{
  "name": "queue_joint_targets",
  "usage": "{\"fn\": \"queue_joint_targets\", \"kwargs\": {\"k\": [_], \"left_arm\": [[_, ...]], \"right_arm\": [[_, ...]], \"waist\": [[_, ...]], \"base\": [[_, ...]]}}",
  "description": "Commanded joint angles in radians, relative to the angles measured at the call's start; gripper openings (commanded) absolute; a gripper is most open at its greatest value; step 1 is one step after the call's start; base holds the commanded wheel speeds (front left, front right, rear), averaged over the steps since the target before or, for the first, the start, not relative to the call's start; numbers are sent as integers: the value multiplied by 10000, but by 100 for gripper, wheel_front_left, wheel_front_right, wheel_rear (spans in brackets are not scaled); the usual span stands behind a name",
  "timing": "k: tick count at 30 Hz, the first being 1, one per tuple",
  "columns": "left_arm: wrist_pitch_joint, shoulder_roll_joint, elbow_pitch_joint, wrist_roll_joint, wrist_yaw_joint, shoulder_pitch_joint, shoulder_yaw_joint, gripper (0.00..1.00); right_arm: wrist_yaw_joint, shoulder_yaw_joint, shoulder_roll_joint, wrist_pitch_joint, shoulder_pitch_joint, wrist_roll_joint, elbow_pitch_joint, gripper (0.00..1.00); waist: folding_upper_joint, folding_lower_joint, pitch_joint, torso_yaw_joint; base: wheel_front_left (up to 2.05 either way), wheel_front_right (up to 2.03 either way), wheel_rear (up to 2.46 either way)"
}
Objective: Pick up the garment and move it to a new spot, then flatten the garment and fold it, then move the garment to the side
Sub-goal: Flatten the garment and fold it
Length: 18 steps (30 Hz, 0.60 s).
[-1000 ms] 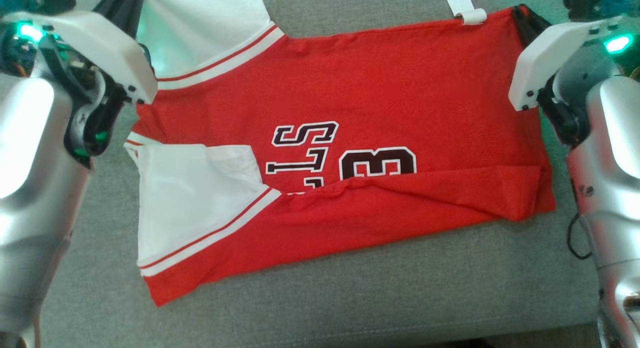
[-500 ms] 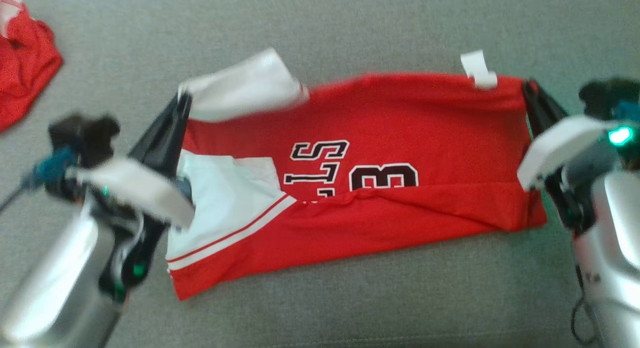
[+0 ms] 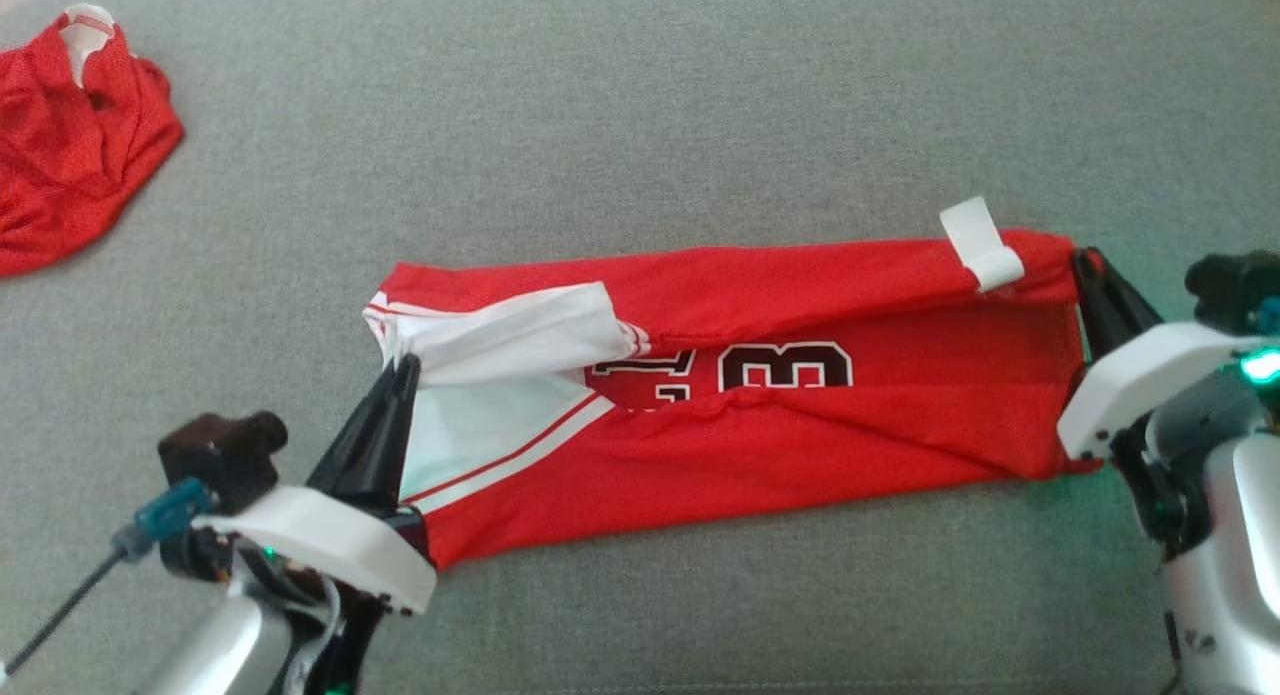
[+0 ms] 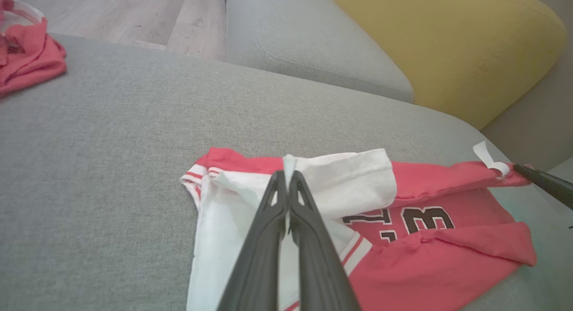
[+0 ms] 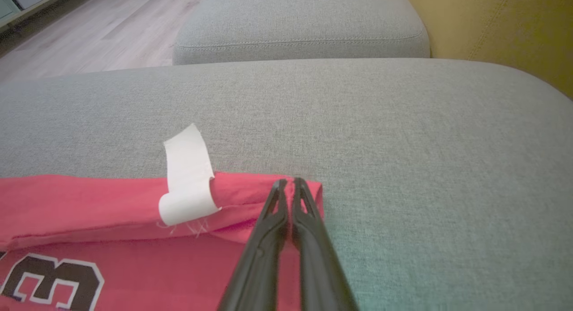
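While the left gripper [image 3: 405,367] and right gripper [image 3: 1084,262] pinch, fully closed, the folded-over edge of the red jersey [image 3: 800,445], it spans between both jaws on the grey cushion [image 3: 640,125]. Folding appears in hand; next, lay that edge level, then release.

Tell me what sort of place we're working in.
Probably a home living room: the red jersey lies on a grey fabric sofa seat, with a yellow cushion and wood-plank floor beyond it.

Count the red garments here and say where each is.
2. The jersey lies across the middle of the grey cushion, left gripper and right gripper shut on its ends. A crumpled red garment sits at the far left. None looks hidden.
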Motion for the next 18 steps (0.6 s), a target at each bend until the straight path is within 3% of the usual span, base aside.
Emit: {"fn": "queue_joint_targets", "kwargs": {"k": [1,2,3,4,5,6,7,8,18], "left_arm": [[-186,137,-158,4,22,-166,360,0],[-266,84,-59,14,13,-88,317,0],[-345,20,51,3,9,-11,285,0],[-431,-29,160,12,-7,63,247,24],[-508,-63,261,37,-20,138,201,47],[-577,-107,344,48,-28,228,152,64],[-645,-150,403,50,-35,327,106,96],[-714,-187,445,51,-30,439,67,100],[-1637,-458,217,184,379,1222,203,100]], "right_arm": [[67,84,-26,24,98,-37,-447,0],[67,46,-12,-13,175,-60,-469,2],[67,17,0,-50,264,-106,-477,45],[67,6,20,-87,363,-154,-484,81],[67,-52,83,-154,459,-160,-504,100],[67,-106,158,-213,568,-154,-526,100],[67,-166,220,-265,692,-158,-558,100],[67,-266,301,-322,833,-163,-613,100],[67,-1392,949,-712,2336,-451,-1761,100]], "waist": [[-1,0,-14,2],[-1,0,-33,1],[-1,0,-62,0],[-1,0,-101,-6],[-1,0,-141,-12],[-1,0,-191,-22],[-1,0,-240,-33],[-1,0,-298,-40],[-1,0,-795,-43]], "base": [[0,0,0],[0,0,0],[0,0,0],[0,0,0],[0,0,0],[0,0,0],[0,0,0],[0,0,0],[0,0,0]]}}
